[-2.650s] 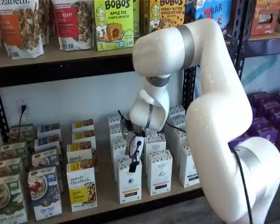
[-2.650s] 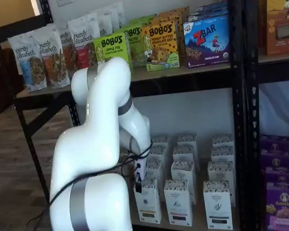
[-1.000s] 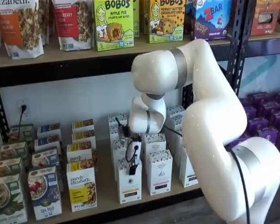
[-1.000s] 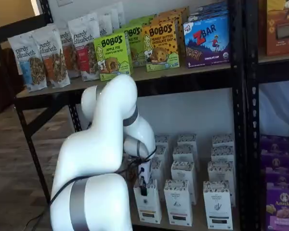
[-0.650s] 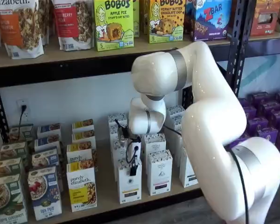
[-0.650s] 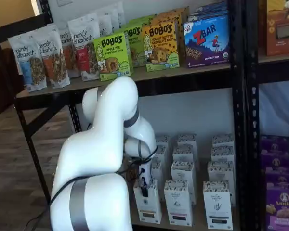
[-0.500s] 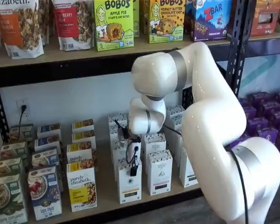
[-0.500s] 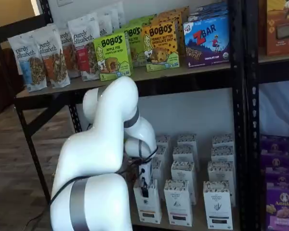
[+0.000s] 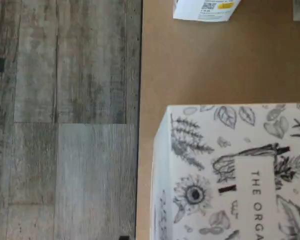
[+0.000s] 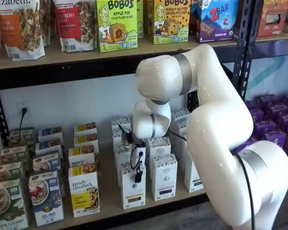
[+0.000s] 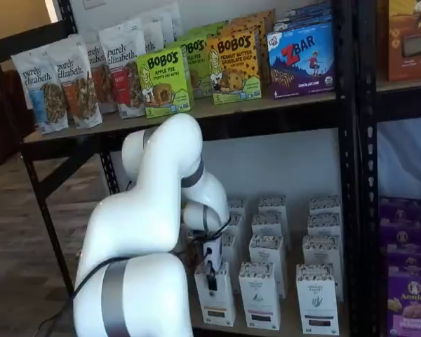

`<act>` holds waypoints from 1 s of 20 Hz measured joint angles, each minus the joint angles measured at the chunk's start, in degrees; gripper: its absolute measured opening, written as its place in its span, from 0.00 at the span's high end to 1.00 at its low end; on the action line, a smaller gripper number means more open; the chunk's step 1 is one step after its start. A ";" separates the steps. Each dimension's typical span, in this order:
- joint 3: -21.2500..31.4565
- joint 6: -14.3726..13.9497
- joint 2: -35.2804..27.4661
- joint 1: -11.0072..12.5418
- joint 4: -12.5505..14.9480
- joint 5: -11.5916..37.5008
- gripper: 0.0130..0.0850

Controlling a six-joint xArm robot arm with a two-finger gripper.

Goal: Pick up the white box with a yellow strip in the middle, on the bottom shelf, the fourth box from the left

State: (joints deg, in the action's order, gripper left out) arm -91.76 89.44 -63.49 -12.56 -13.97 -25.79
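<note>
The white box with botanical line drawings (image 10: pixel 133 194) stands at the front of the bottom shelf; it also shows in a shelf view (image 11: pixel 216 305). Its strip is yellow-orange. My gripper (image 10: pixel 138 176) hangs right at the box's top front edge, with a cable beside it, and shows in both shelf views (image 11: pixel 211 281). Its black fingers show side-on with no plain gap. The wrist view shows the box's top (image 9: pixel 230 175) close below, lettered "THE ORGA", at the edge of the brown shelf board (image 9: pixel 200 65).
Similar white boxes (image 10: pixel 164 177) stand to the right and behind. Purely Elizabeth boxes (image 10: pixel 84 191) and cereal boxes (image 10: pixel 45 196) stand to the left. Purple boxes (image 10: pixel 278 134) fill the neighbouring rack. A black upright (image 10: pixel 242 43) and the upper shelf (image 10: pixel 62 57) lie above. Wooden floor (image 9: pixel 65 125) lies below.
The arm has lowered and the gripper has come down onto the top of the front white box. The boxes have not moved.
</note>
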 joint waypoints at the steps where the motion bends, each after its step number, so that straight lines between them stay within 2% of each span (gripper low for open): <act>1: 0.04 0.10 -0.01 0.04 -0.07 0.02 0.00; 5: 0.30 1.34 0.00 0.13 -1.32 0.21 0.00; 7: 0.35 2.44 0.06 0.19 -2.48 0.12 0.11; 8: 0.33 2.55 0.07 0.21 -2.61 0.05 0.11; 10: 0.15 2.45 0.02 0.22 -2.51 -0.25 0.22; 16: -0.26 0.55 -0.27 0.10 -0.51 -0.70 0.22; 20: 0.01 1.37 -0.24 0.01 -1.48 -0.34 0.22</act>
State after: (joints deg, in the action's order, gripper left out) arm -91.75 90.81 -63.73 -12.55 -15.45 -26.13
